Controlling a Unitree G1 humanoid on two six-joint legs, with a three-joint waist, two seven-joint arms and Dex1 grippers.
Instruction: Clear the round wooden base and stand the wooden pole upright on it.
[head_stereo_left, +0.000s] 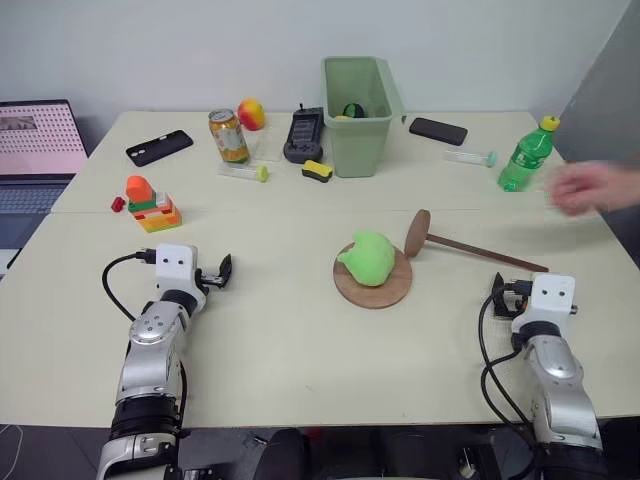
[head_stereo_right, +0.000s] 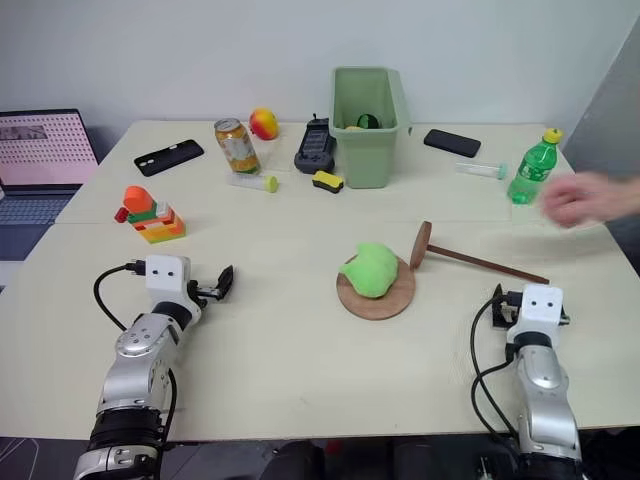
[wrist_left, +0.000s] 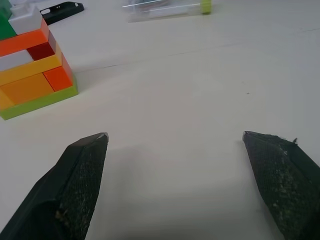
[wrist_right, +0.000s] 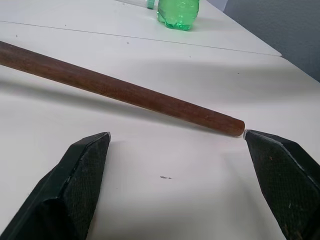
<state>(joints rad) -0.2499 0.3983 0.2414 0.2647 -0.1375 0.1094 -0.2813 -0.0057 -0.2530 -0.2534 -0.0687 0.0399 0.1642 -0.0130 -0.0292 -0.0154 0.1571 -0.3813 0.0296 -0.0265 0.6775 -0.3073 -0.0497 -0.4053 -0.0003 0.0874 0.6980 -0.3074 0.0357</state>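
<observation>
Head view: the base (head_stereo_left: 373, 282) lies flat at centre frame on the desk (head_stereo_left: 280, 330), with a green soft lump (head_stereo_left: 368, 257) sitting on top of it. The pole (head_stereo_left: 475, 249) lies on the desk just right of the base, its disc end on edge near the base's upper right rim, the rod running toward the right. The left claw (head_stereo_left: 222, 272) is at lower left, spread and holding nothing. The right claw (head_stereo_left: 497, 295) is at lower right, close to the pole's free end. A person's hand (head_stereo_left: 592, 187) is at the right edge, above the pole. In the upper frame stand a green bin (head_stereo_left: 360, 117), a can (head_stereo_left: 229, 136), a green bottle (head_stereo_left: 524, 156) and a block stack (head_stereo_left: 150, 205).

Left wrist view: the claw (wrist_left: 175, 137) is spread wide over bare desk; the blocks are at upper left.

Right wrist view: the claw (wrist_right: 176, 134) is spread and empty; the pole crosses the frame above it, its tip just beside the right-hand finger (wrist_right: 282, 175).
</observation>
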